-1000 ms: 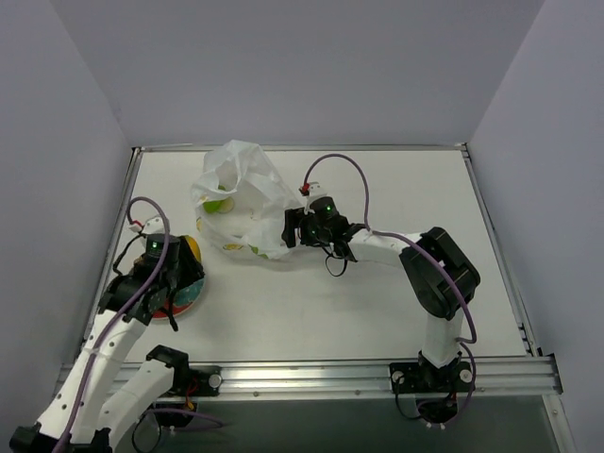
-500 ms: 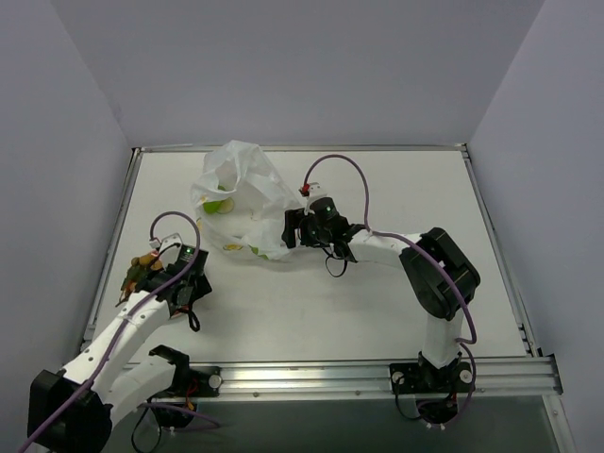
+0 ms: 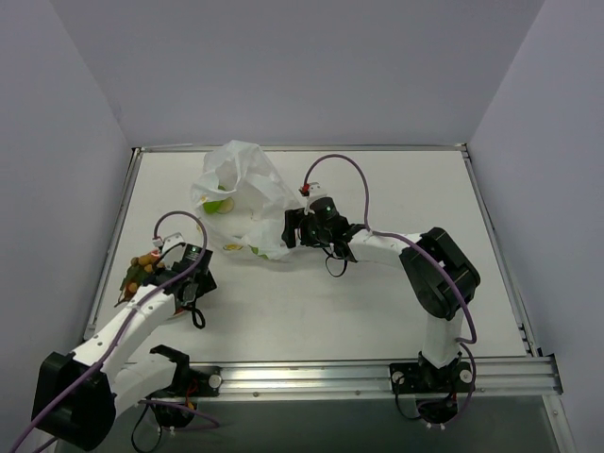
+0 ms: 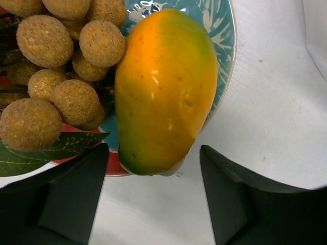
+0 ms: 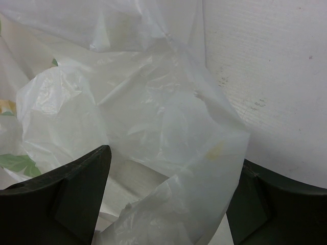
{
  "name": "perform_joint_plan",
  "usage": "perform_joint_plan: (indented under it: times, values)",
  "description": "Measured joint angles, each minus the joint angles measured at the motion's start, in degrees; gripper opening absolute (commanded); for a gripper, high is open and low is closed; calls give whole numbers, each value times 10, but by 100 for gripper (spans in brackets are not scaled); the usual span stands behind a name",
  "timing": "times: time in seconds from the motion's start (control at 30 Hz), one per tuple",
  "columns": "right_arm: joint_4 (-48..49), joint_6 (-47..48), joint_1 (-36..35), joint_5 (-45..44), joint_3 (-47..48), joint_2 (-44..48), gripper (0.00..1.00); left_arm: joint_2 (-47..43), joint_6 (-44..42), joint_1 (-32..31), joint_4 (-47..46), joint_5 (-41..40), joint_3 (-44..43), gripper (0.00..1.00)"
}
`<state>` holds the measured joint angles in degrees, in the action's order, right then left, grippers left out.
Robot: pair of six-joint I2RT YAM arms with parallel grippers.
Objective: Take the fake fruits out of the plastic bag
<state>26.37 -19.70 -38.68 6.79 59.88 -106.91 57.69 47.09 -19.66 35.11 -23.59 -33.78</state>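
Left tool [image 4: 153, 150] has let go of mango [image 4: 163, 87]; plate [image 4: 220, 30] cropped.

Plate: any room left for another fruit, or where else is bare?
The plate is crowded: the mango and the brown fruit bunch leave only teal slivers around the mango. Bare table: the near strip between the two arms, and the far right corner, beyond the right gripper. The plastic bag takes the far left.

Lab: grey-walled robot table [image 3: 377, 302].

Left fingers [image 4: 66, 199] wider — mango [image 4: 163, 92] free
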Motion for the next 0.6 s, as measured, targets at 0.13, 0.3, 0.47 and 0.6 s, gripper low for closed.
perform_joint_plan:
  times: [0.13, 0.3, 0.47, 0.6]
  values:
    - [0, 0, 0, 0, 0, 0, 77, -14, -14, 0, 0, -5, -4, 91]
    - [0, 1, 0, -3, 0, 0, 71, -55, -28, 0, 4, -1, -41, 92]
    - [0, 2, 0, -4, 0, 0, 25, -66, -32, -1, -17, 51, -81, 91]
    - [0, 1, 0, -4, 0, 0, 9, -42, -31, -19, -41, 92, -117, 84]
